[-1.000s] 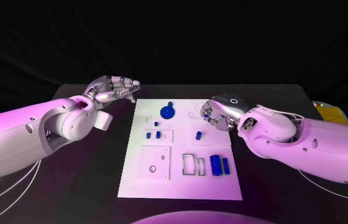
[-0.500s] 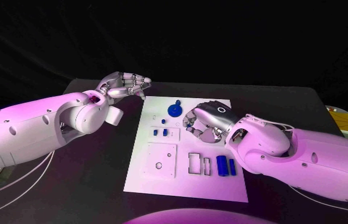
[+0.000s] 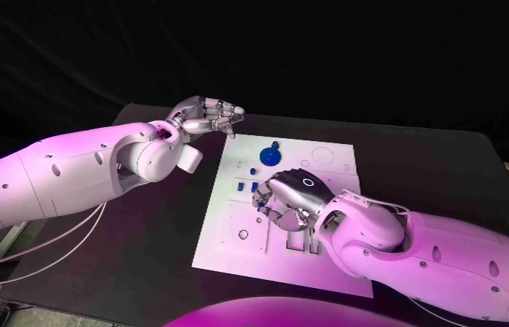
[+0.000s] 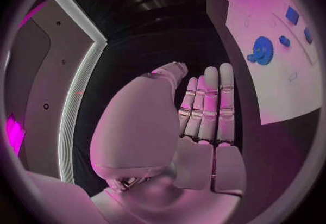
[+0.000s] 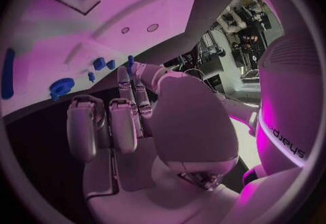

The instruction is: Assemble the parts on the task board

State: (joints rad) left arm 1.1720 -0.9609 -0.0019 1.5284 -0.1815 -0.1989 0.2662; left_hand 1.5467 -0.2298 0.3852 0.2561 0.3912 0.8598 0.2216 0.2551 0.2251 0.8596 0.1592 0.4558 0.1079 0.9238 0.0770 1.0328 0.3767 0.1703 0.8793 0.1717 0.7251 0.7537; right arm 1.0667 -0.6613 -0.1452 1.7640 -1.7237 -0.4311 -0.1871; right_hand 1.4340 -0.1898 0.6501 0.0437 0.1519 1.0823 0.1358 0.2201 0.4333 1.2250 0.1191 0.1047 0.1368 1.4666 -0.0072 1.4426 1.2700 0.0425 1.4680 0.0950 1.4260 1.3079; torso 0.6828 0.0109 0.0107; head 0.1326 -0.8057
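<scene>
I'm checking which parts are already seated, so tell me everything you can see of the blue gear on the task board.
The blue gear is a round, toothed disc, plastic by its look, with a small blue knob at its edge. It lies flat on the white task board, near the board's far end. Neither hand touches it: the right hand works nearer the middle of the board, the left hand hangs off the board's far left corner. Whether it is seated cannot be told.

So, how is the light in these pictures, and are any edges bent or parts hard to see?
Head view: purple light tints the task board and both arms; the backdrop is black; the right hand covers the board's middle. Left wrist view: fisheye bends the board's edge, and the blue gear stays clear. Right wrist view: the right hand's fingers look stretched.
</scene>
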